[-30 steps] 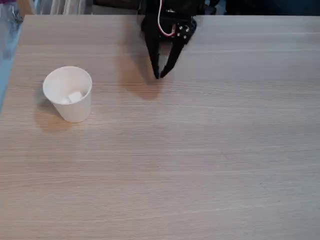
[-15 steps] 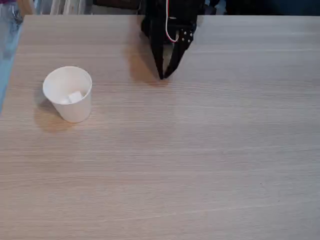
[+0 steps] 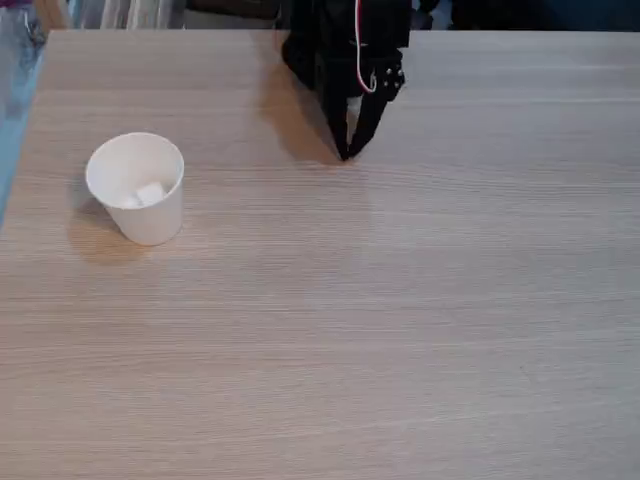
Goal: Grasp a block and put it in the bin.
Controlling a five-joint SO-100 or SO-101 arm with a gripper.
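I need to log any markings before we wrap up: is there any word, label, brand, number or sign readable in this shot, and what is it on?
None can be read.
The paper cup is plain white, with no print on the side facing the fixed view.
The small white cube inside it has plain faces.
The black tool shows no readable marking.
The wooden table shows wood grain and no text.

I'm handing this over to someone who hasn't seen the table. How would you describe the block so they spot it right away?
Start at the wooden table and look to its left side in the fixed view, where a white paper cup stands upright, well away from the black gripper at the far edge. The block lies inside that cup: a tiny white cube, square-edged against the round wall.
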